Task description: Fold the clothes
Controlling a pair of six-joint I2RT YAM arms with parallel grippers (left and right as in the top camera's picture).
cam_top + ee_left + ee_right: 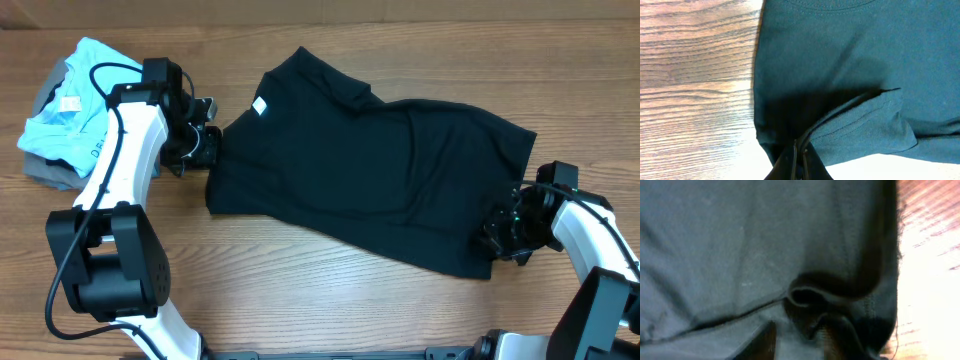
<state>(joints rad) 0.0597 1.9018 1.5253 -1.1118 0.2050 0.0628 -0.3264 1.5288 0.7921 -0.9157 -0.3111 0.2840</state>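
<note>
We see the left gripper jaws pressed together, pinching an edge fold of the black T-shirt, the right gripper jaws narrowly apart around bunched hem, and the shirt lying on the worktop between both jaws.

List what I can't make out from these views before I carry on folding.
Right tool: right wrist view is blurred and the bottom edge cuts off its fingers; whether it grips the black T-shirt is unclear.
Left tool: left wrist view shows only its tips, pinched on a shirt fold.
Grey garments: overhead, mostly hidden under the light blue garment, whose print is too small to read.
</note>
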